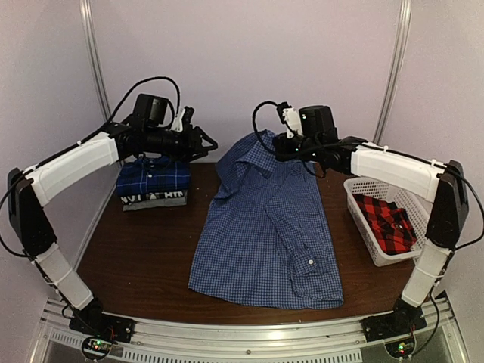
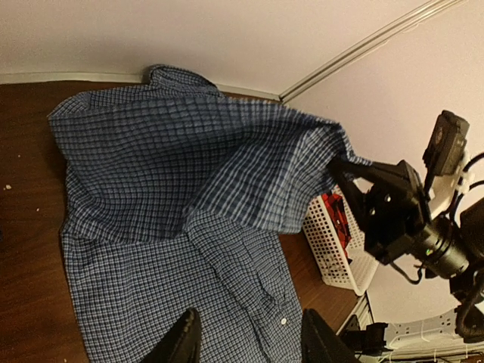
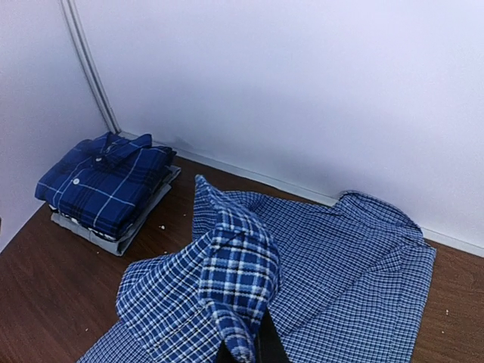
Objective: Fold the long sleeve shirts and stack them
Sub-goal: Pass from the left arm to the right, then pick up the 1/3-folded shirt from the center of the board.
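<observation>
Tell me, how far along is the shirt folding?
Done: a dark plaid shirt lies folded on the back-left stack. In hand: the right fingers pinch the check shirt by a lifted edge; left fingers are open. Left: finishing it, then the red shirt in the basket.

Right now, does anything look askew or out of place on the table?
Only the fine-check shirt: it lies spread mid-table, but one sleeve is held up by the right claw, shut on the cloth. The folded stack and the basket look tidy.
</observation>
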`<state>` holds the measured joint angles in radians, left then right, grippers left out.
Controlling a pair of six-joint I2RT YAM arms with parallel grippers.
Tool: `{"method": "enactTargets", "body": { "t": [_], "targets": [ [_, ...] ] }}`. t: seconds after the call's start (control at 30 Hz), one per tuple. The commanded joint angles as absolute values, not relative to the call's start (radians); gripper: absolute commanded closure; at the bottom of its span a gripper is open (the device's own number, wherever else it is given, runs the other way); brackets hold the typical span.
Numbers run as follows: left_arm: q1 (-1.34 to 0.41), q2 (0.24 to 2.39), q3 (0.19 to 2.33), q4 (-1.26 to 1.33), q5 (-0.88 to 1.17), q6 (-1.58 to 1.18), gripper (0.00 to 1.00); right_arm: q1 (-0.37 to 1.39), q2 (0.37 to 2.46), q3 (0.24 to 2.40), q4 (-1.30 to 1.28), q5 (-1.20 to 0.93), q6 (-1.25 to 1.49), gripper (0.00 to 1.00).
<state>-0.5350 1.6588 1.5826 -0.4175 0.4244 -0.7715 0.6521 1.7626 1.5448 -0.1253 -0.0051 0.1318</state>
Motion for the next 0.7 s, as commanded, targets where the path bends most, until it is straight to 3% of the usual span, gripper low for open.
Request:
{"method": "enactTargets", "body": {
  "t": [0.0,0.3,0.67],
  "targets": [
    [-0.529,1.590,1.435,-0.482,0.354,-0.710,0.54,0.589,1.661,1.456,-0.178,-0.018,0.190,1.00],
    [-0.568,1.499,1.039,-0.512,0.333,-0.693,0.53,0.532,1.491,1.247,-0.196,-0.006,0.220,1.00],
    [-0.687,1.516,0.849,-0.514,0.263,-0.736,0.50,0.518,1.520,1.105,-0.233,0.080,0.281,1.00]
  ]
}}
